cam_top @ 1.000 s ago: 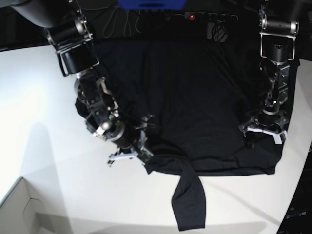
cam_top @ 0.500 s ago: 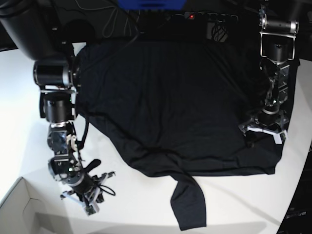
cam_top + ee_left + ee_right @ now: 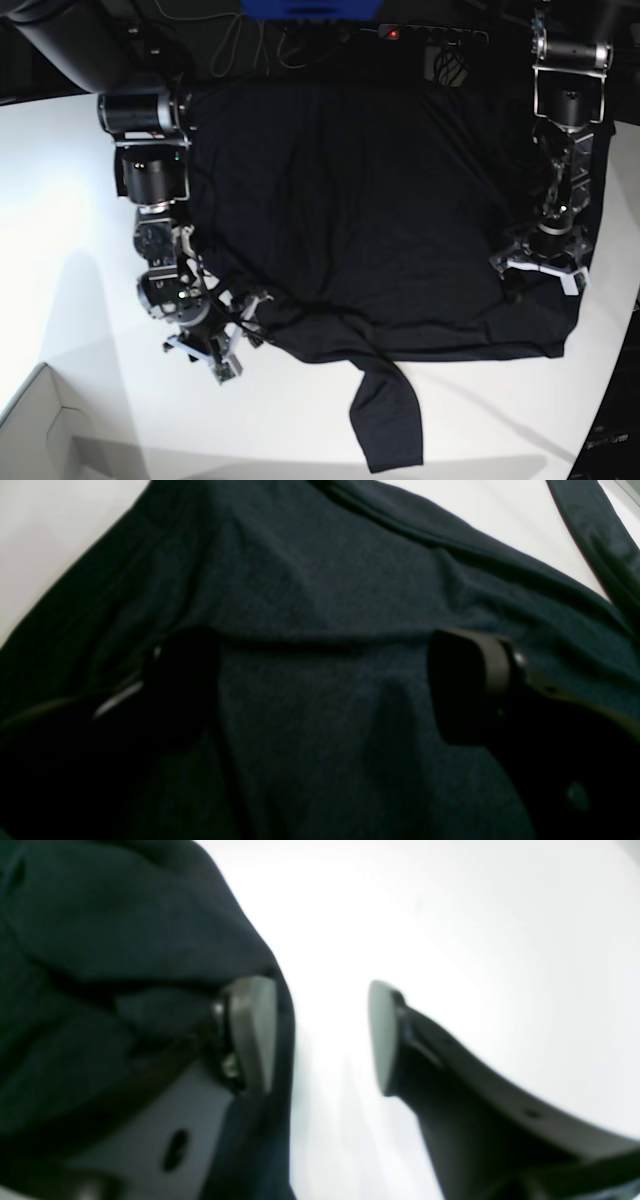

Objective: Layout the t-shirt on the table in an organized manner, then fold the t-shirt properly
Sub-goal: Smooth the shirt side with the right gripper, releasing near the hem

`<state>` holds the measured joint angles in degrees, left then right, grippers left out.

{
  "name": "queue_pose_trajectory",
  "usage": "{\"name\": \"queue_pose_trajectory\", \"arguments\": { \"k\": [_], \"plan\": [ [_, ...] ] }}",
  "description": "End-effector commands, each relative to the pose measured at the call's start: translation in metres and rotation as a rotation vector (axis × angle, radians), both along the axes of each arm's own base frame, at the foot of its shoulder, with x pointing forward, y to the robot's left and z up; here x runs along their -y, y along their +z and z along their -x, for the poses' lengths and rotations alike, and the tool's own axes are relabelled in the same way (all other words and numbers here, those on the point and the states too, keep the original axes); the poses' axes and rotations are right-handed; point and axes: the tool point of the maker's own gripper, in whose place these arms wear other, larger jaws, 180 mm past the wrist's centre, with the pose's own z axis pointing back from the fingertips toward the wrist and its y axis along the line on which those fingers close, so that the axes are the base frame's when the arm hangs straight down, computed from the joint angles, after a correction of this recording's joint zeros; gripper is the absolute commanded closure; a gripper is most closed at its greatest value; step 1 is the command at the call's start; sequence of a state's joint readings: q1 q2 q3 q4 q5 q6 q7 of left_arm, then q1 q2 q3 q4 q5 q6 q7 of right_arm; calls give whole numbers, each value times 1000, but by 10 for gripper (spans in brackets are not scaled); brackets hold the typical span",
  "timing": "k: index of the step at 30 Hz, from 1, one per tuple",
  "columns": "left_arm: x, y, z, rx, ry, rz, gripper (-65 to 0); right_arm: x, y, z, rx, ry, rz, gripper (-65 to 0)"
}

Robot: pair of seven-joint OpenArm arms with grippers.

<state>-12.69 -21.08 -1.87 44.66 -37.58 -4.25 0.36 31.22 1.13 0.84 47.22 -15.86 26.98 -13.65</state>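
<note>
The black t-shirt [image 3: 370,200] lies spread on the white table [image 3: 60,200], one sleeve [image 3: 390,420] trailing toward the front edge. My right gripper [image 3: 232,345] is at the shirt's lower left edge. In the right wrist view it [image 3: 320,1037] is open, with only bare table [image 3: 475,915] between the pads and shirt fabric [image 3: 100,940] lying against the outside of the left finger [image 3: 252,1032]. My left gripper [image 3: 540,272] sits low over the shirt's right side. In the left wrist view it [image 3: 325,690] is wide open above the cloth [image 3: 320,580], holding nothing.
A white cardboard box corner [image 3: 40,430] pokes in at the front left. A power strip [image 3: 430,35], cables and a blue object [image 3: 310,8] lie along the dark back edge. The table's curved edge runs down the right side [image 3: 615,380].
My right gripper, shut at the shirt's lower edge a second ago, swung out to the front left over bare table, then came back to the shirt's left edge and opened. The left arm stayed still.
</note>
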Motion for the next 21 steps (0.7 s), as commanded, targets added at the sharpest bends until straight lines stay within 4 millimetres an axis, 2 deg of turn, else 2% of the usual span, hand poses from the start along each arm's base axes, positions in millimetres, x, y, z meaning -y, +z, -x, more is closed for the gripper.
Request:
{"name": "queue_pose_trajectory", "arguments": {
  "k": [1, 5, 8, 15, 17, 21],
  "plan": [
    [9, -39, 28, -184, 0, 70, -650, 0, 26, -17, 73, -6, -20, -336],
    [9, -40, 30, -187, 0, 70, -650, -11, 15, -13, 38, 1, -42, -335],
    [9, -40, 30, -188, 0, 70, -650, -10, 2, -8, -2, -2, -48, -335],
    [9, -40, 30, -188, 0, 70, -650, -12, -5, -3, 16, 1, -73, -321],
    [9, -40, 30, -188, 0, 70, -650, -7, -9, 0, 9, -3, -66, -270],
    [9, -41, 31, -190, 1, 70, -650, -1, -13, 3, 0, -9, -57, -116]
  ]
}}
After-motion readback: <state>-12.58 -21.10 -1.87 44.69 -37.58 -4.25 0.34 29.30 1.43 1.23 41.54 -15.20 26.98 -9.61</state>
